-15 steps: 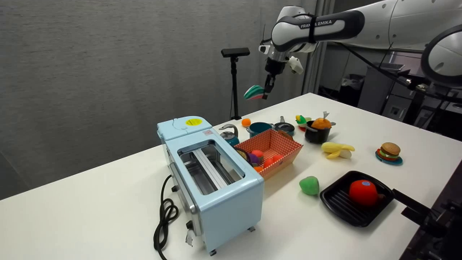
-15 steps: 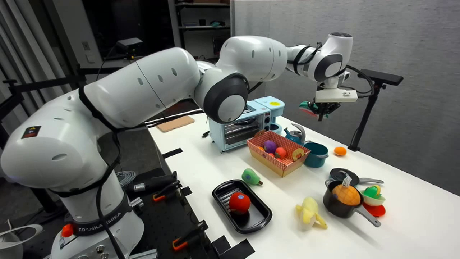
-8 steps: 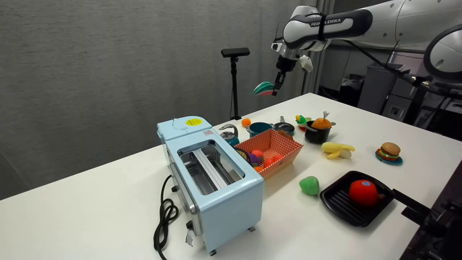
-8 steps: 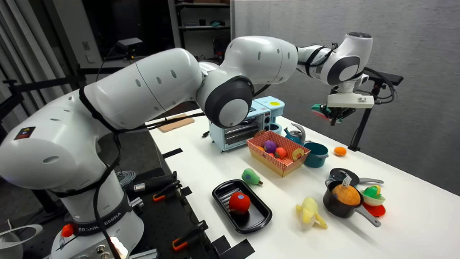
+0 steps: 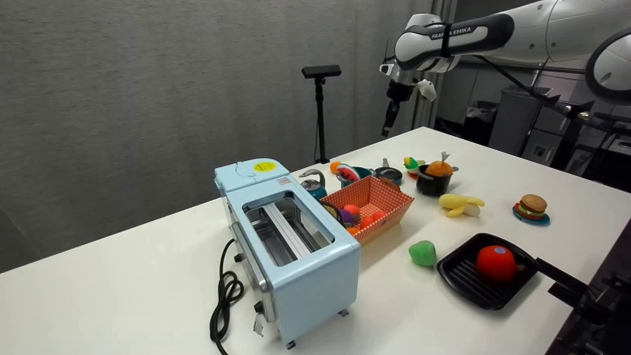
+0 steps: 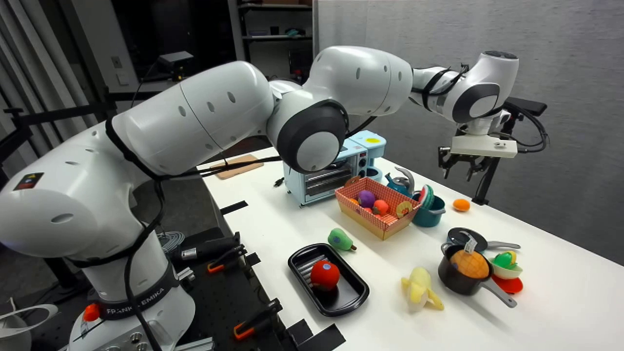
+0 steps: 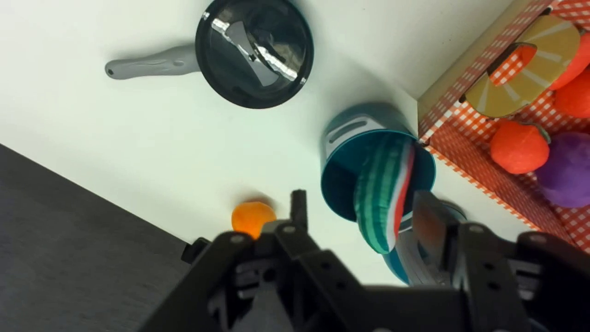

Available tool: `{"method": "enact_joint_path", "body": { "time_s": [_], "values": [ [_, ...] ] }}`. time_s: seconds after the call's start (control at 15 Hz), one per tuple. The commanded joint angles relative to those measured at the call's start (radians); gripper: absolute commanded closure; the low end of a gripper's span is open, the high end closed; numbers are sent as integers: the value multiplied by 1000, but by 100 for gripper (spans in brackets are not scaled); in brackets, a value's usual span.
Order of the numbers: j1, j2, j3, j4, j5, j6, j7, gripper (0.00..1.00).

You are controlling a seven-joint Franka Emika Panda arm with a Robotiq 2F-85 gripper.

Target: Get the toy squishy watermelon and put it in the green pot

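The toy squishy watermelon (image 7: 379,198), a striped green slice with a white and red edge, leans tilted in the teal green pot (image 7: 340,184), one end poking out over the rim. Both exterior views agree: the watermelon (image 6: 426,197) stands partly above the pot (image 6: 427,219). High over the table, my gripper (image 6: 458,174) hangs above and apart from them, jaws spread with nothing between the fingers. In the wrist view the gripper (image 7: 361,207) is open too, with the watermelon visible below through the gap. The watermelon's lower end is hidden inside the pot.
A red checkered basket (image 6: 378,214) with toy food touches or nearly touches the pot. Around it are a kettle (image 6: 400,183), an orange (image 6: 461,204), a lidded pan (image 7: 256,53) and a dark pot (image 6: 463,278) holding an orange toy. The blue toaster oven (image 5: 315,291) stands nearby.
The gripper has opened and let go of the watermelon, which has dropped from the jaws into the pot. The arm has shifted sideways, to the right in both exterior views.
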State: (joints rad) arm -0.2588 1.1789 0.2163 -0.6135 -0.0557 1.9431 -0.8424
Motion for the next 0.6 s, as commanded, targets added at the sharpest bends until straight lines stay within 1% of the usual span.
{"method": "enact_joint_path", "body": {
  "time_s": [0.0,0.07,0.13,0.2,0.27,0.53],
  "values": [
    [-39,-89,11,-148,14,22,-1,6],
    [-49,-108,15,-183,18,26,-4,1],
    [-59,-129,21,-221,23,14,-10,0],
    [-28,-45,4,-89,0,2,0,7],
    [-35,-58,7,-115,0,2,-1,1],
    [-43,-87,10,-161,0,2,-1,0]
  ]
}}
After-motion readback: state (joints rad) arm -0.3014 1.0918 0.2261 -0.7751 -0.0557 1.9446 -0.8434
